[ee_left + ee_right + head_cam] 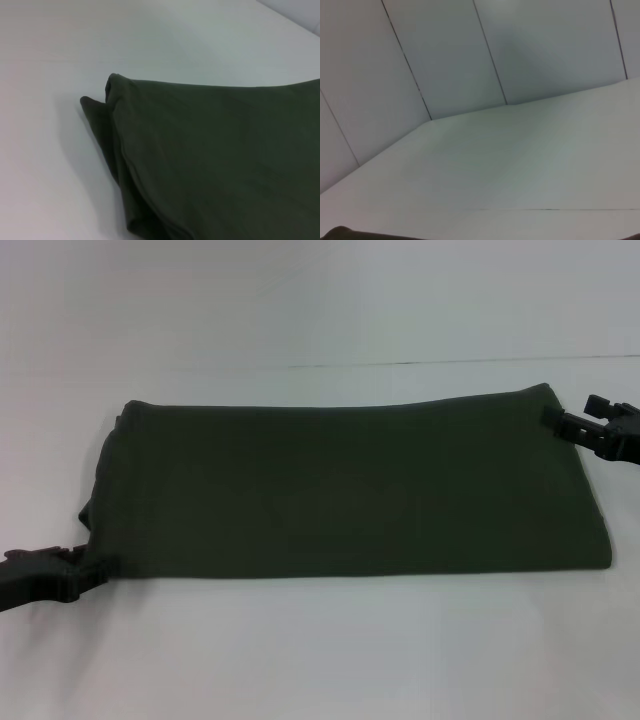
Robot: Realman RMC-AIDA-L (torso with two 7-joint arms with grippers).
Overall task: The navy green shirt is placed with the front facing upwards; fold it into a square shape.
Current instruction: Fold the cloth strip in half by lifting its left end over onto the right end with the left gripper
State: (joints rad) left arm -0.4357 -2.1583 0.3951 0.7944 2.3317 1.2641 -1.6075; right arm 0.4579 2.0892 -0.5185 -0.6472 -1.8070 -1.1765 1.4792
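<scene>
The navy green shirt (350, 490) lies flat on the white table (320, 660), folded into a long rectangle with a plain green side up. No lettering or neck label shows. My left gripper (92, 572) is at the shirt's near left corner and touches its edge. My right gripper (552, 420) is at the shirt's far right corner, its tip above the cloth. The left wrist view shows the shirt's layered left end (225, 160) close up, with an under layer sticking out at the corner (92, 107). The right wrist view shows only table and wall.
The white tabletop runs around the shirt on all sides. A thin seam line (450, 363) crosses the table behind the shirt. A panelled grey wall (470, 50) stands beyond the table's far edge.
</scene>
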